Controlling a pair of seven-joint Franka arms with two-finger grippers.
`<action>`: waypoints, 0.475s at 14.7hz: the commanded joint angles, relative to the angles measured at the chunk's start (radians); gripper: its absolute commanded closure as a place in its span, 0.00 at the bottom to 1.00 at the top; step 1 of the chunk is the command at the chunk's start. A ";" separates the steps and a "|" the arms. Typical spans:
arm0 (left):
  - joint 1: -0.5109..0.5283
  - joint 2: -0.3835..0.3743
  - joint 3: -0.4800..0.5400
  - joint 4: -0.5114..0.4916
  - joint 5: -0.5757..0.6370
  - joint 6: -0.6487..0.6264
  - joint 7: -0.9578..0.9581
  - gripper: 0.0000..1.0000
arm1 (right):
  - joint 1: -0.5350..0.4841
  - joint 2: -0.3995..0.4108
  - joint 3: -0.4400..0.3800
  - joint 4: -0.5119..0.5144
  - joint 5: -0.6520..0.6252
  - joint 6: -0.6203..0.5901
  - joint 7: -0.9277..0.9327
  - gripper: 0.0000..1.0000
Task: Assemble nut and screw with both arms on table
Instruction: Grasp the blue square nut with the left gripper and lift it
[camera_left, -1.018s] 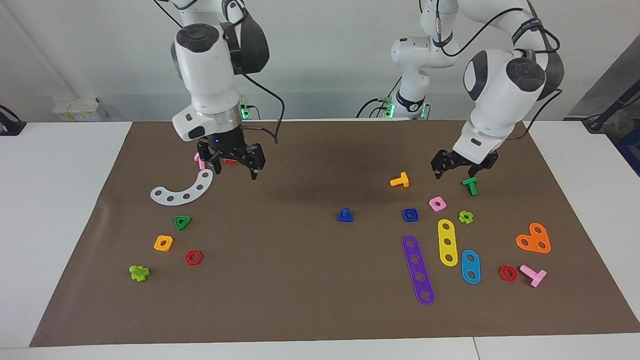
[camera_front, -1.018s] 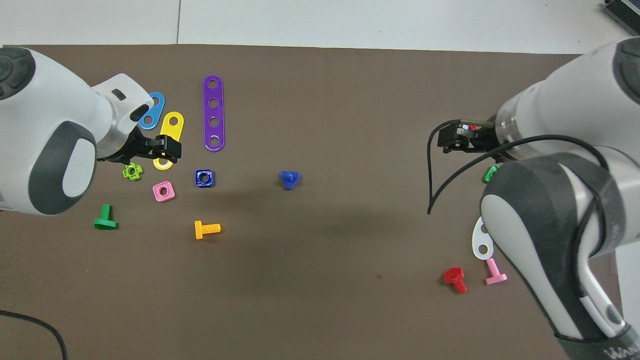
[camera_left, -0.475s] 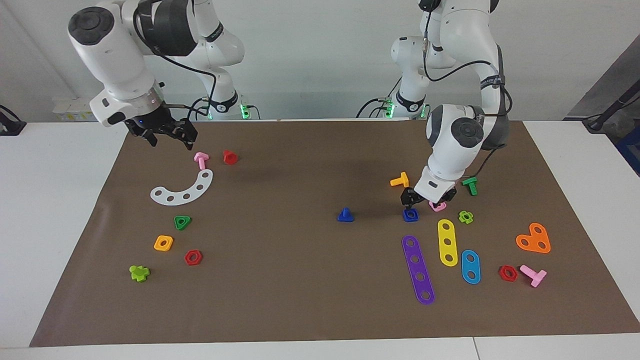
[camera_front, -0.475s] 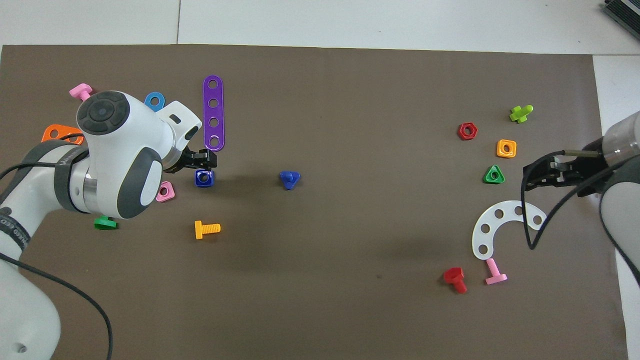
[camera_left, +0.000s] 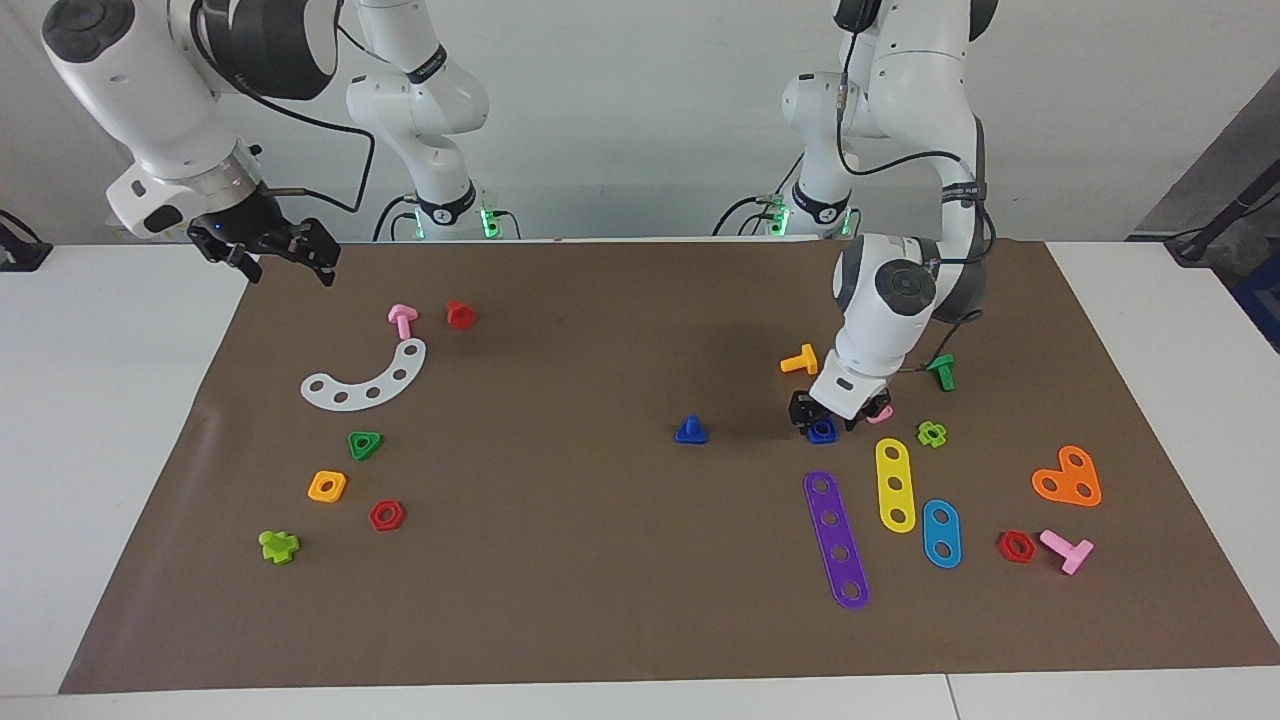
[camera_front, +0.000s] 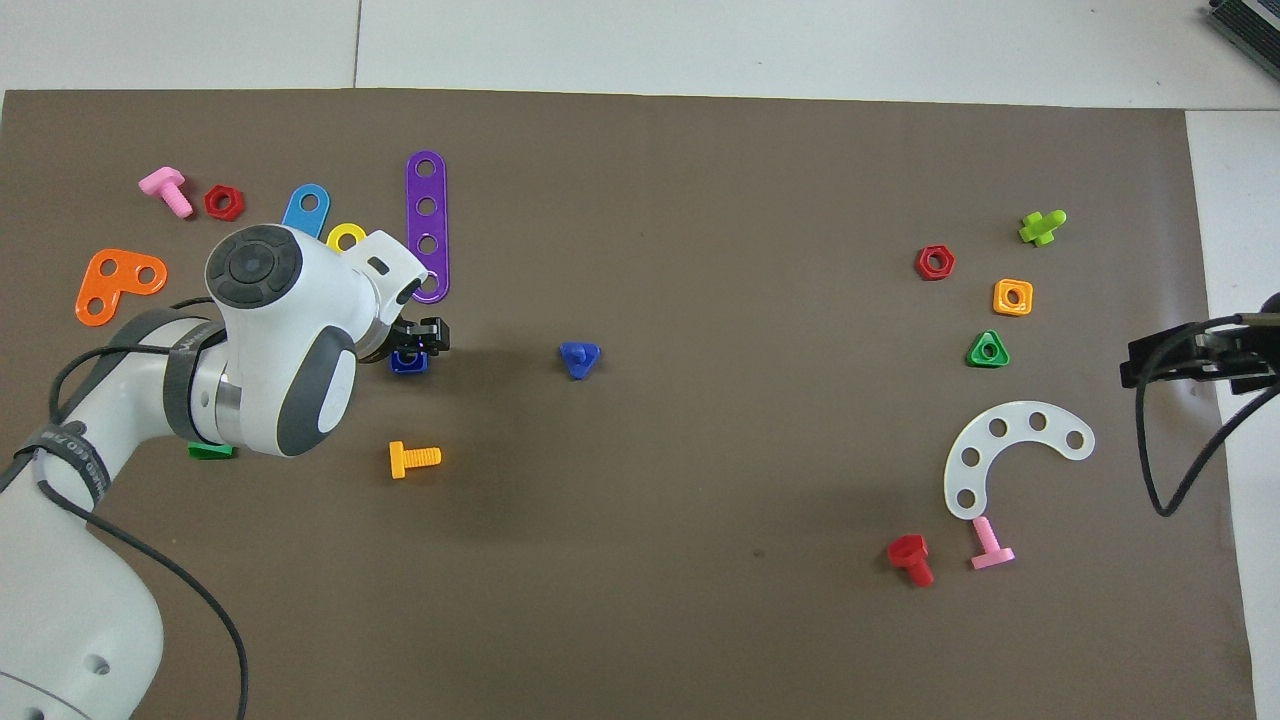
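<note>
The dark-blue square nut (camera_left: 822, 432) lies on the brown mat (camera_left: 560, 560) toward the left arm's end; in the overhead view the nut (camera_front: 408, 363) is partly covered. My left gripper (camera_left: 825, 418) is low right over it, also in the overhead view (camera_front: 418, 348). The dark-blue screw (camera_left: 690, 431) stands on its triangular head mid-mat, alone, and shows from above (camera_front: 579, 358). My right gripper (camera_left: 285, 262) is open and empty, raised over the mat's edge at the right arm's end (camera_front: 1190, 358).
An orange screw (camera_left: 800, 360), a pink nut (camera_left: 882, 414), a purple strip (camera_left: 836, 538) and a yellow strip (camera_left: 895, 484) lie close around the left gripper. A white curved strip (camera_left: 365, 378) and several small nuts and screws lie toward the right arm's end.
The left gripper came down onto the dark-blue nut. The right arm rose and swung away from mid-mat to the mat's edge at its own end.
</note>
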 joint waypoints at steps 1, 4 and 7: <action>-0.017 -0.019 0.014 -0.044 -0.004 0.039 0.017 0.30 | -0.001 -0.011 0.018 0.065 0.007 -0.013 -0.015 0.00; -0.016 -0.019 0.014 -0.052 -0.004 0.056 0.022 0.38 | 0.005 0.000 0.019 0.112 0.016 -0.034 0.012 0.00; -0.017 -0.019 0.014 -0.063 -0.004 0.062 0.025 0.43 | 0.015 -0.008 0.032 0.094 0.010 -0.021 0.029 0.00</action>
